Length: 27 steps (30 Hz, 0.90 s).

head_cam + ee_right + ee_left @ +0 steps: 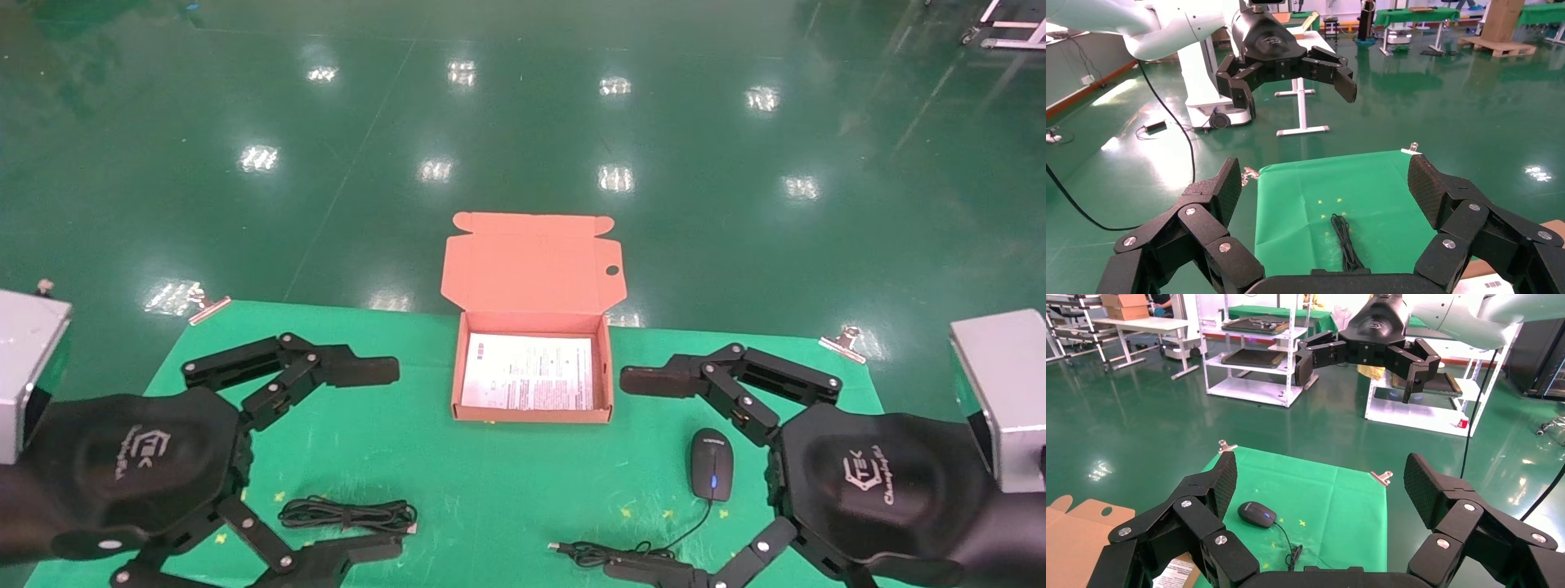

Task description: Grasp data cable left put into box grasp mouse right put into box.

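The salmon-orange box (pixel 531 415) stands open at the middle back of the green cloth, lid flap up and a white printed sheet inside. The data cable (pixel 347 514), a black banded bundle, lies front left; it also shows in the right wrist view (pixel 1344 242). The black mouse (pixel 712 463) with a blue-lit wheel lies front right; its cord (pixel 621 551) runs toward the front edge. It also shows in the left wrist view (pixel 1256 514). My left gripper (pixel 376 461) hovers open over the cable's side. My right gripper (pixel 645 476) hovers open beside the mouse. Both are empty.
The green cloth (pixel 507 490) is held by metal clips at its back corners (pixel 208 306) (pixel 842 341). Beyond the table's back edge is glossy green floor. White shelf racks (pixel 1254 349) stand far off in the left wrist view.
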Each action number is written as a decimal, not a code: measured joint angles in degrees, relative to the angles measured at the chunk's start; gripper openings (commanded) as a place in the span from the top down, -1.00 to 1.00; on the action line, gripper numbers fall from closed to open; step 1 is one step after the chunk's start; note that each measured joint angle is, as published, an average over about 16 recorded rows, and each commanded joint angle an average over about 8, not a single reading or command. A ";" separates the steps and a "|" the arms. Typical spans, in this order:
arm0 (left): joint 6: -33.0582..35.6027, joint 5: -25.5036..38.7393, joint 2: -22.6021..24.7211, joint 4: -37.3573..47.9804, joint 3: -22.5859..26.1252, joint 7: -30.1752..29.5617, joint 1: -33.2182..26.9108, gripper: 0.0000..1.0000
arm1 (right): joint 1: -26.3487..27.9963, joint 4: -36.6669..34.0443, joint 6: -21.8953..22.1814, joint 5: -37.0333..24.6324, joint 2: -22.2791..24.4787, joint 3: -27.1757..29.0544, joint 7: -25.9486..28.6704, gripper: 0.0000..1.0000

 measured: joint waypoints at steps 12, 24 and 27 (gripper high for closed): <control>0.01 -0.02 -0.01 0.00 -0.01 0.00 0.00 -1.00 | 0.05 -0.02 0.07 -0.11 -0.03 -0.03 0.01 -1.00; 1.35 3.19 0.28 -0.06 1.66 -0.12 -2.25 -1.00 | 2.59 1.34 -0.40 -4.87 0.31 -1.64 -0.46 -1.00; 2.11 6.25 0.77 0.05 3.27 -0.40 -4.24 -1.00 | 4.81 1.99 -1.24 -8.47 0.17 -3.24 -1.11 -1.00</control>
